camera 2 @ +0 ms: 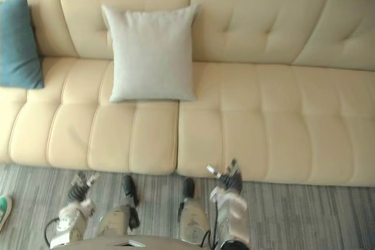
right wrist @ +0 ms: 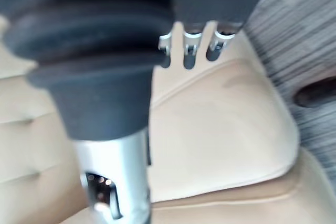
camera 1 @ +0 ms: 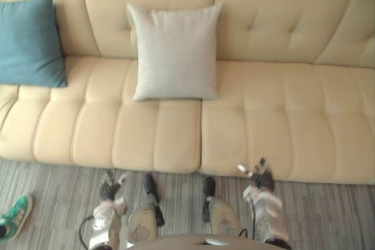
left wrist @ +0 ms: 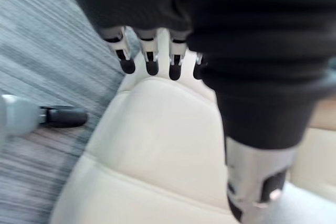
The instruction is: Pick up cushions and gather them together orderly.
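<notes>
Grey cushion point(camera 1: 176, 51) propped on cream sofa point(camera 1: 281, 115), teal cushion point(camera 1: 29, 42) apart, left hand point(camera 1: 110, 188), right hand point(camera 1: 258, 178) slack, empty

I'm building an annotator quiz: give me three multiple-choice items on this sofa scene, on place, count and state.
1. Where is the grey cushion? A) on the floor B) leaning on the sofa backrest C) in a hand
2. How many cushions are on the sofa? A) one B) two C) four
3. What do the left hand and right hand hold? A) nothing B) a cushion each C) a blanket
Answers: 1 B, it stands against the backrest. 2 B, the grey one plus a blue cushion at the left end. 3 A, both hang open and empty.
</notes>
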Controlling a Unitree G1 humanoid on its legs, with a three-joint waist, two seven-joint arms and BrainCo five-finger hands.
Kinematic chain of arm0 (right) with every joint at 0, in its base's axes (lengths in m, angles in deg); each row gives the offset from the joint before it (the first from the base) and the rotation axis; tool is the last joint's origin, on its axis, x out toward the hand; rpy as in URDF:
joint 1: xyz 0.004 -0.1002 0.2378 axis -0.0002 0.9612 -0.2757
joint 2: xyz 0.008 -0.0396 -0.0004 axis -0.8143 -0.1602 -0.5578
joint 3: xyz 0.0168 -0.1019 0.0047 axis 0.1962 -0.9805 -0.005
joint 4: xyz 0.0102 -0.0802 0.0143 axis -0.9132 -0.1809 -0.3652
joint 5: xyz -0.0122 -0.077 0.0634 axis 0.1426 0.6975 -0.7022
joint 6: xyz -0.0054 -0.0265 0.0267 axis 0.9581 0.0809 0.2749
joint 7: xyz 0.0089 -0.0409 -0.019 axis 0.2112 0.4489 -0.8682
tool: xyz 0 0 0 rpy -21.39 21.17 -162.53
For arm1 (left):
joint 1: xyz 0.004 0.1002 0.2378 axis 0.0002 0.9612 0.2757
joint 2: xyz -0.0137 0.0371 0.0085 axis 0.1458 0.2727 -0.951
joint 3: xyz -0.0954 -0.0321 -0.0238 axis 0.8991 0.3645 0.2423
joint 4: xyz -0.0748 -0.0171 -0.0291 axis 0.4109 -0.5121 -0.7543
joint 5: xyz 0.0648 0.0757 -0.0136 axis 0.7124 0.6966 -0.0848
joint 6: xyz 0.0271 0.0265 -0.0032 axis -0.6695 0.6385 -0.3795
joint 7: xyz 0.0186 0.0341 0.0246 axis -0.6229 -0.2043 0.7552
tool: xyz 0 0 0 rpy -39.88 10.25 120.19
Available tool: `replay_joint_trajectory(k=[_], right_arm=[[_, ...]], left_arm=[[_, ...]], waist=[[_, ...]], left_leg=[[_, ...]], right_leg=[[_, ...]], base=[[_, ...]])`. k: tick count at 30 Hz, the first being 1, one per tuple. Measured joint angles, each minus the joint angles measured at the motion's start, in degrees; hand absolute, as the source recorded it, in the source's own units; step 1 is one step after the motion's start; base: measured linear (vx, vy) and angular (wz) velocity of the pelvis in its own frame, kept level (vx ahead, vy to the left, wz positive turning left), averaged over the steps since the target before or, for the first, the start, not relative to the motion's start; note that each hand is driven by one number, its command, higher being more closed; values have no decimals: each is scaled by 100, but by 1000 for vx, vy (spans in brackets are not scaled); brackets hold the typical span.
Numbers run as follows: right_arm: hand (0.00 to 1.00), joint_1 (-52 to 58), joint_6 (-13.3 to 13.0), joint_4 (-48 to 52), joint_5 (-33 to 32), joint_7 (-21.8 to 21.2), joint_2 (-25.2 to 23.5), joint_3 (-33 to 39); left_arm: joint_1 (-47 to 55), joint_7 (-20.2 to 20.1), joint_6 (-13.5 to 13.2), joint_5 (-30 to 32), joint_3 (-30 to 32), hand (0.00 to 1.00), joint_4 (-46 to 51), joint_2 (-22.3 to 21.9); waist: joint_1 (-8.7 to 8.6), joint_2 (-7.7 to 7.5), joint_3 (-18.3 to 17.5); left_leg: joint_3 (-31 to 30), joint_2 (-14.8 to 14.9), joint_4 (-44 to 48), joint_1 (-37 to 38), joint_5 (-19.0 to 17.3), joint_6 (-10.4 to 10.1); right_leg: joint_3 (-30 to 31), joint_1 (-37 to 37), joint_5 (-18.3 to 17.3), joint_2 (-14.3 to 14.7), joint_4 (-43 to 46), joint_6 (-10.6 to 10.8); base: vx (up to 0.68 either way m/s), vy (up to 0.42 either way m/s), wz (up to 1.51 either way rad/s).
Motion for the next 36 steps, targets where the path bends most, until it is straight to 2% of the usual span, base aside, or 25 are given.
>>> replay_joint_trajectory(k=[6,12,15,16,17,18,19,20,22,23,24,25,26,28,29,30,31,32,34,35,36], right_arm=[[0,-29,268,-1330,980,-54,24,-95],[0,-171,397,-1704,1211,-74,36,-54],[0,-257,484,-1737,1391,-63,25,-67],[0,-270,492,-1728,1390,-60,11,-95],[0,-239,494,-1718,1391,-59,9,-106],[0,-226,496,-1710,1389,-58,67,-95],[0,-266,489,-1686,1389,-54,90,-76],[0,-227,493,-1694,1389,-53,68,-73],[0,-179,496,-1805,1388,-55,3,-110],[0,-199,495,-1819,1388,-57,-44,-108],[0,-265,495,-1815,1388,-53,-69,-109],[0,-449,495,-1814,1389,-45,-69,-104],[0,-608,488,-1790,1387,-38,2,-111],[0,-755,488,-1786,1369,-9,117,-112],[0,-772,489,-1785,1355,10,149,-112],[0,-781,488,-1785,1326,54,210,-113],[0,-760,489,-1787,1325,56,251,-117],[0,-755,488,-1787,1325,57,265,-115],[0,-622,493,-1796,1324,89,310,-90],[0,-598,492,-1796,1320,89,310,-76],[0,-543,492,-1841,1310,85,274,38]], left_arm=[[-20,-41,162,748,40,0,-897,142],[-68,2,191,983,129,0,-1010,201],[-92,85,194,1051,191,0,-998,204],[-124,107,218,1049,248,0,-994,210],[-125,116,241,1048,249,0,-985,192],[-114,122,254,1049,249,0,-983,136],[-89,131,264,1048,270,0,-942,97],[-75,170,284,1047,266,0,-892,144],[45,178,304,1042,278,0,-795,256],[127,198,309,1009,344,0,-757,305],[128,216,315,1004,411,0,-757,343],[97,243,353,996,458,0,-792,382],[93,258,373,977,448,0,-785,359],[57,328,379,909,398,0,-795,270],[40,341,379,898,370,0,-795,250],[0,354,379,869,265,0,-800,234],[-14,357,379,868,212,0,-820,212],[-29,358,380,868,207,0,-843,201],[-8,357,402,885,44,0,-903,178],[-6,354,402,885,22,0,-902,190],[-90,330,404,883,78,0,-885,217]], waist=[[31,-100,-284],[123,-237,-337],[134,-312,-291],[128,-380,-251],[163,-387,-243],[211,-179,-315],[187,-107,-305],[120,-142,-317],[168,-306,-428],[236,-420,-501],[309,-517,-565],[365,-585,-621],[392,-449,-578],[423,-226,-456],[417,-183,-424],[423,-75,-343],[423,32,-287],[412,77,-243],[332,238,-204],[316,243,-207],[314,120,-145]], left_leg=[[159,-92,-35,632,-201,-1],[361,-185,-1,1067,-307,14],[422,-265,5,1180,-425,102],[222,-351,78,1170,-557,117],[15,-354,163,1096,-614,195],[-98,-217,123,1017,-605,328],[-81,-110,302,878,-534,455],[-213,-113,449,792,-553,488],[-346,-134,453,773,-451,415],[-342,-171,497,739,-375,402],[-302,-188,630,577,-357,391],[-258,-167,855,284,-332,355],[-275,7,991,108,-294,320],[-310,133,1015,-58,-212,218],[-313,154,1015,-96,-186,183],[-329,200,1004,-229,-26,148],[-361,264,948,-263,60,111],[-393,284,915,-262,119,104],[-546,355,322,-66,710,-49],[-612,351,285,-54,757,-94],[-768,294,843,-134,238,-140]], right_leg=[[212,709,122,-31,-421,50],[562,950,146,-65,-353,41],[638,918,148,-119,-246,-26],[592,891,32,-142,-187,-380],[368,905,-234,-139,-217,-928],[147,878,-491,-119,37,-930],[-22,463,-774,-278,1640,-658],[-64,379,-1025,-374,2881,-476],[-95,698,-1214,-431,3867,-234],[-74,947,-1110,-505,3676,-128],[-7,1087,-797,-548,3176,-88],[10,1276,-945,-420,2381,138],[-28,1491,-973,-227,1667,108],[-52,1820,-1022,-63,758,74],[-52,1870,-1026,-38,570,80],[-54,1958,-1024,32,128,83],[-56,1988,-1021,109,-45,90],[-65,2015,-1018,145,-92,94],[-211,1936,-1009,265,33,76],[-236,1886,-1014,254,83,59],[-284,1780,-1025,81,196,36]], base=[[59,26,-17],[20,36,-25],[-47,49,-27],[-67,68,-5],[-51,61,-14],[-67,20,-16],[-50,-21,17],[-49,-43,45],[-2,-61,43],[15,-93,1],[-33,-190,-31],[-85,-185,-50],[-165,-219,-49],[-152,-131,-26],[-251,-134,-12],[-346,-151,-11],[-361,-142,-7],[-310,-104,5],[-284,-73,13],[-235,-33,-4],[-173,15,-26]])
